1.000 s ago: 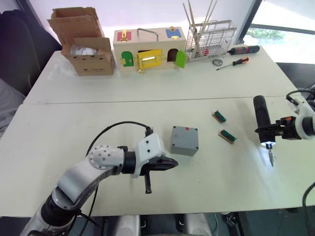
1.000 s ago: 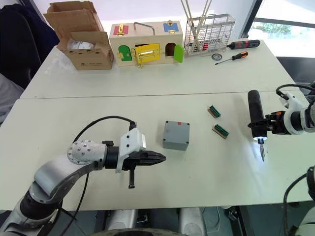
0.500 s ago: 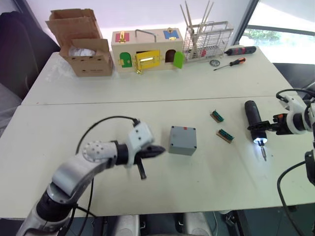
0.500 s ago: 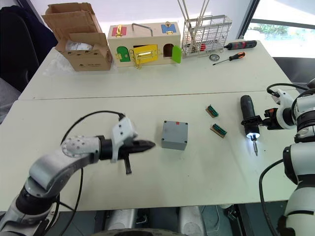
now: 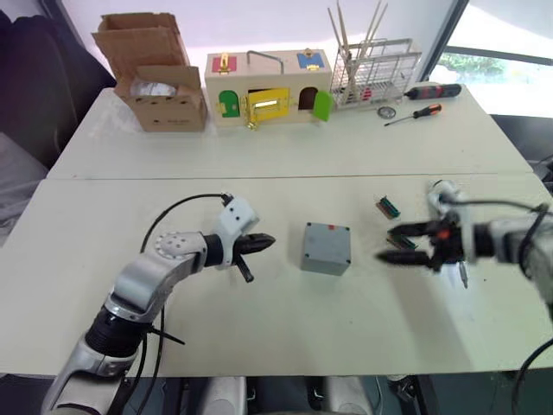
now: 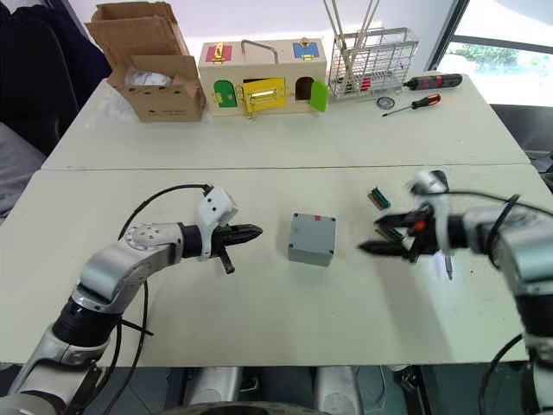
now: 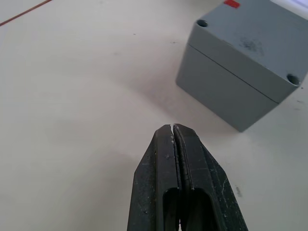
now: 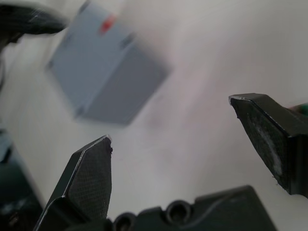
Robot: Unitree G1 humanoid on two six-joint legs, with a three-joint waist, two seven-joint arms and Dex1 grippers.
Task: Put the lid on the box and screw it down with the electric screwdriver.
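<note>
- While the lid [image 7: 250, 38] is sitting square on top of the box [image 7: 221, 91], with its corner holes facing up, the pair is resting in the middle of the table [image 5: 285, 337] between the two arms, probably so that either arm can reach it.
- The left gripper [image 7: 174, 132] is hovering just beside the box with its fingers pressed together, carrying nothing and likely waiting to steady it.
- The right gripper [image 8: 169, 119] is pointing at the box from the other side with its fingers spread wide and nothing between them, so no tool is being driven into the screw holes yet.
- Two small green connector blocks [image 5: 388, 206] are lying near the right arm, apart from the box.
- No brand or writing is showing legibly; the lid's red mark [image 7: 232, 4] is looking blank.
</note>
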